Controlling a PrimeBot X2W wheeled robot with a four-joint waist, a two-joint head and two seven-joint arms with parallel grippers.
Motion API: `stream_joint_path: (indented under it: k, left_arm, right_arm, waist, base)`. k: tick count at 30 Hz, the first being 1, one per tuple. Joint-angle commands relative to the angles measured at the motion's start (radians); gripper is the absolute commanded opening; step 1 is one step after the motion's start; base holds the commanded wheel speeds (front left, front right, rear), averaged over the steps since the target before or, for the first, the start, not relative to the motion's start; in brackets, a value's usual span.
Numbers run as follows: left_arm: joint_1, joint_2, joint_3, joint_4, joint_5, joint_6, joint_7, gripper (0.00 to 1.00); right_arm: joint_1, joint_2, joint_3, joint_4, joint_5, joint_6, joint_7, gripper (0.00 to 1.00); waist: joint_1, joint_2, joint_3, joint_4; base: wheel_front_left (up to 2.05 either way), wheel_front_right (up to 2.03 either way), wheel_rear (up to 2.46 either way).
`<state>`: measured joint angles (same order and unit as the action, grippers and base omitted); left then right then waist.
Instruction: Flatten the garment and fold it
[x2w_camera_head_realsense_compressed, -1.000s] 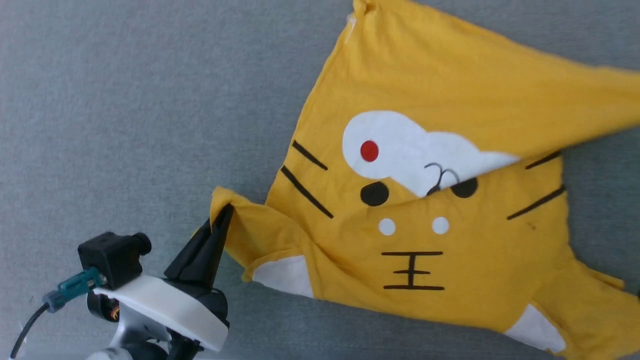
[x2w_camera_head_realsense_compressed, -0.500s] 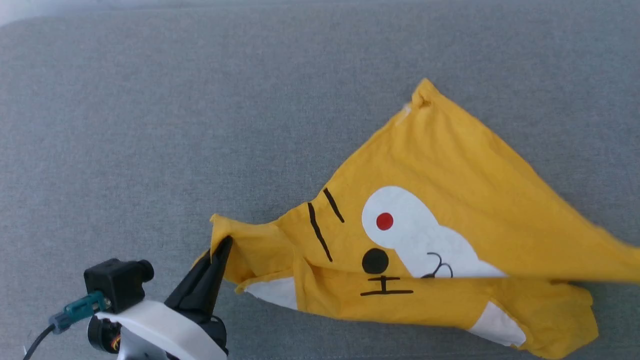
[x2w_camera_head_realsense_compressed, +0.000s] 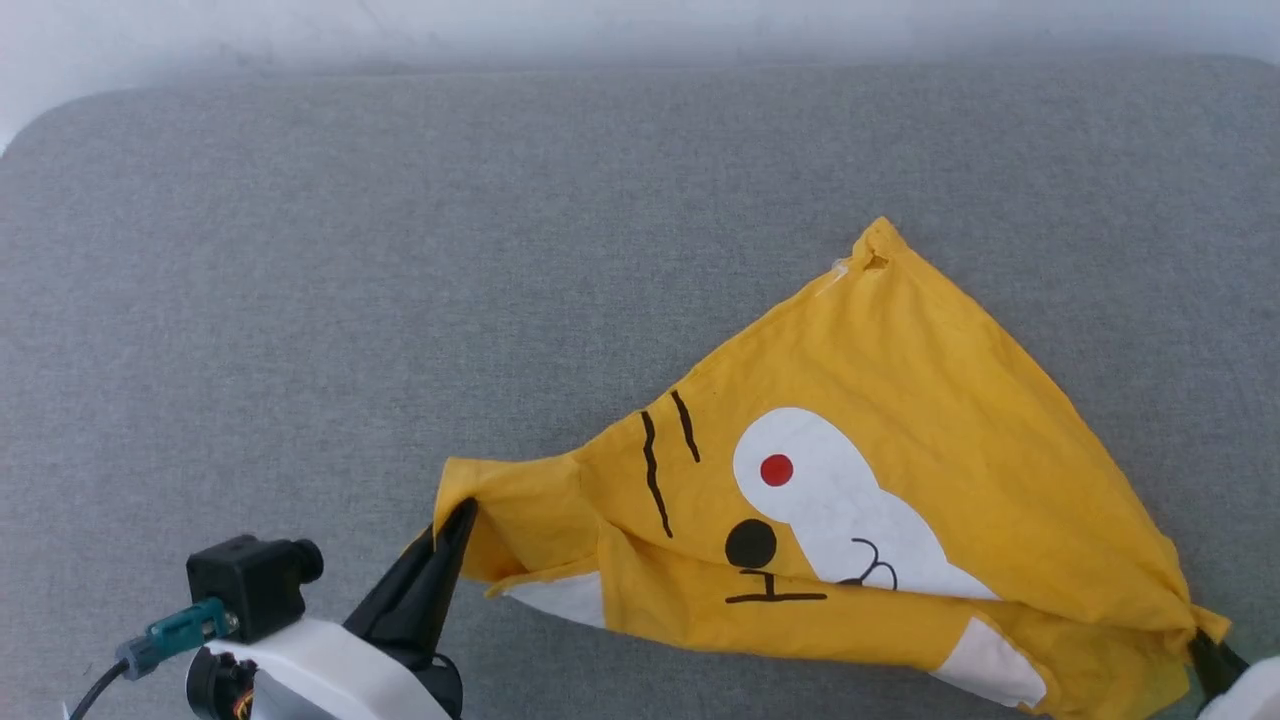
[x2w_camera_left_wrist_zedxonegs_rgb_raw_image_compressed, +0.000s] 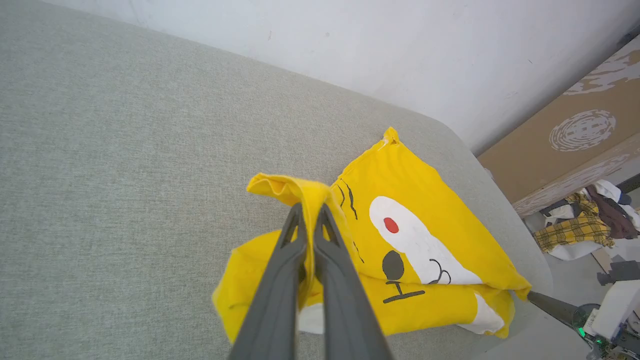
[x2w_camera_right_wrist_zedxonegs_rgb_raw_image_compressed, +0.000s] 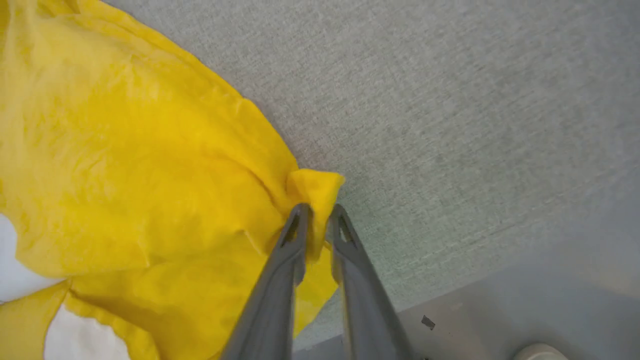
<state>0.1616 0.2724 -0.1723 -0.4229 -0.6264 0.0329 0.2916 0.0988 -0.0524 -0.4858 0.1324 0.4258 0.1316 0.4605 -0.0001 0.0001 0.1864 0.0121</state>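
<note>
The garment (x2w_camera_head_realsense_compressed: 900, 430) is a bright yellow T-shirt with a white patch, a red dot and black line marks, lying folded over on the grey cushion. My left gripper (x2w_camera_head_realsense_compressed: 462, 512) is shut on its left corner, and the left wrist view shows yellow cloth (x2w_camera_left_wrist_zedxonegs_rgb_raw_image_compressed: 300, 192) pinched between the left gripper (x2w_camera_left_wrist_zedxonegs_rgb_raw_image_compressed: 311, 210) fingers. My right gripper (x2w_camera_head_realsense_compressed: 1200, 645) sits at the lower right, shut on the garment's right corner. In the right wrist view the right gripper (x2w_camera_right_wrist_zedxonegs_rgb_raw_image_compressed: 317, 212) clamps a bunched yellow tip (x2w_camera_right_wrist_zedxonegs_rgb_raw_image_compressed: 315, 187).
The grey upholstered surface (x2w_camera_head_realsense_compressed: 400, 250) spreads wide to the left and behind the garment, bounded by a white wall (x2w_camera_left_wrist_zedxonegs_rgb_raw_image_compressed: 350, 40). Beyond its right end stand a cardboard box (x2w_camera_left_wrist_zedxonegs_rgb_raw_image_compressed: 575, 145) and a pile of clothes (x2w_camera_left_wrist_zedxonegs_rgb_raw_image_compressed: 585, 225) on the floor.
The head camera has tilted, so the far edge and wall now show. The garment's upper layer has come down over the lower part, and my right gripper has come into view at the lower right.
</note>
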Motion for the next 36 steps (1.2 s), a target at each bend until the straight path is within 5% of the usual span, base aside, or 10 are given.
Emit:
stream_joint_path:
  k: [1,10,17,26,36]
  left_arm:
    - [-0.001,0.004,-0.005,-0.005,0.001,0.005,0.002,0.0]
    - [-0.028,-0.001,-0.03,-0.002,0.007,-0.005,0.0,0.0]
    - [-0.072,-0.003,-0.051,-0.007,0.021,-0.024,-0.013,0.0]
    - [-0.172,-0.006,-0.089,0.009,0.041,-0.06,-0.017,0.0]
    - [-0.245,-0.023,-0.118,0.049,0.037,-0.087,-0.034,0.0]
  right_arm:
    - [-0.032,0.002,0.007,0.01,-0.011,-0.001,-0.011,1.0]
    - [-0.136,-0.045,0.021,-0.257,-0.098,-0.001,0.094,1.0]
    - [-0.342,-0.113,0.159,-0.357,-0.135,-0.001,0.242,1.0]
    - [-0.653,-0.174,0.343,-0.128,-0.209,-0.001,0.322,1.0]
    - [-0.809,-0.204,0.416,0.098,-0.259,-0.001,0.371,1.0]
  waist:
    - [0.0001,-0.0001,-0.01,0.005]
    - [0.0001,-0.0001,-0.003,0.025]
    - [0.0001,-0.0001,0.071,0.053]
    - [0.0001,-0.0001,0.188,0.117]
    - [0.0001,-0.0001,0.284,0.197]
  base:
    - [0.0,0.0,0.0]
    - [0.0,0.0,0.0]
    - [0.0,0.0,0.0]
    - [0.0,0.0,0.0]
    - [0.0,0.0,0.0]
